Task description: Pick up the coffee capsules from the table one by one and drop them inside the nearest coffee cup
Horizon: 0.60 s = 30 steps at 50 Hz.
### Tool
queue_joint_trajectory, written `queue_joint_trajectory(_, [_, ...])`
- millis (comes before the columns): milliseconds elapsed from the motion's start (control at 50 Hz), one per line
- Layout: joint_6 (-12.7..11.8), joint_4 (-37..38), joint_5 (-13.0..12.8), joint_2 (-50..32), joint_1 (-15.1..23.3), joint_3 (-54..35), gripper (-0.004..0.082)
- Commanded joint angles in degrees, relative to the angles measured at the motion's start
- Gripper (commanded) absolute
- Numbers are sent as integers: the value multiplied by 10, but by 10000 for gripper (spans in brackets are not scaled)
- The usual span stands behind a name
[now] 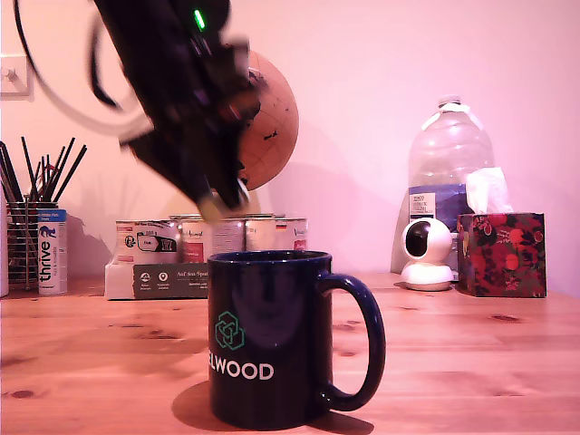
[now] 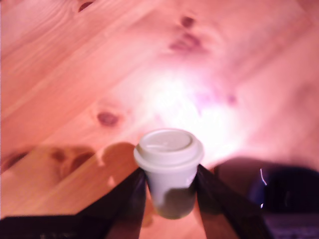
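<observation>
The black claw (image 2: 169, 191) pinches a small pale grey tapered coffee capsule (image 2: 168, 169) above the light wooden surface (image 2: 75, 74). Carrying step; next, centre it over the glossy navy mug (image 1: 272, 340), then release.

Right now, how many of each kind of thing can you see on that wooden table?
Coffee cup: 1
Coffee capsule, held in the tool above the table: 1
Tin cans: several, count unclear
Water bottle: 1
Small white camera: 1
Tissue box: 1
Globe: 1
Total: 6, plus the cans
</observation>
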Motion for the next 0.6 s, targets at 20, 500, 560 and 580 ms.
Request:
queue_joint_trajectory(20, [39,-13,0,-27,-1,3,231])
queue_joint_trajectory(500, [67,15,42,-151,-7,-63,231])
queue_joint_trajectory(560, [67,39,43,-174,-7,-100,231])
queue_joint_trajectory(580, [67,50,45,-183,-7,-114,231])
